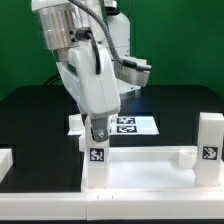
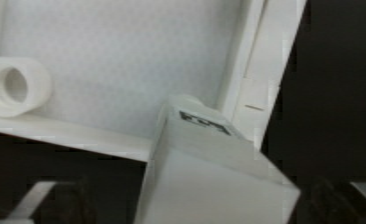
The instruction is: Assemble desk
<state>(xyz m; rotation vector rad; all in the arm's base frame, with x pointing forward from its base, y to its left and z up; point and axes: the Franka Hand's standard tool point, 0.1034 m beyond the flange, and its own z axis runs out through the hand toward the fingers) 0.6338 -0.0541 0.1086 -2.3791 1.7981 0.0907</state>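
1. My gripper (image 1: 97, 132) hangs over the near corner of the panel (image 1: 140, 178), on the exterior view's left. My own arm (image 1: 90, 70) covers much of the scene behind it.
2. The fingers (image 2: 38, 200) stand wide. In the wrist view they are only dark blurs at either edge, with a dark gap between each one and the leg (image 2: 206, 170). As far as that blurred view lets me judge, they are not clamped on it.
3. The leg (image 1: 97, 158) stands upright at that same corner with its black-and-white tag facing the camera. My fingers hide its top, and the panel's rim hides its foot, so I cannot tell whether it is seated in a socket.
4. The panel lies flat on the black table (image 1: 30, 110), nearest the camera. Its left and right sides are cut off by the frame.
5. The wrist view shows the panel's (image 2: 109, 50) inner face and raised rim, plus a round socket (image 2: 11, 85) that is almost wholly in view at the edge.
6. A second leg (image 1: 210, 140) stands upright at the exterior view's right, near the panel's near corner there. The frame crops it.
7. The marker board (image 1: 132, 125) lies flat beyond the panel, and my arm partly covers it.
8. A white block (image 1: 5, 160) shows at the exterior view's left edge, too cropped to identify.
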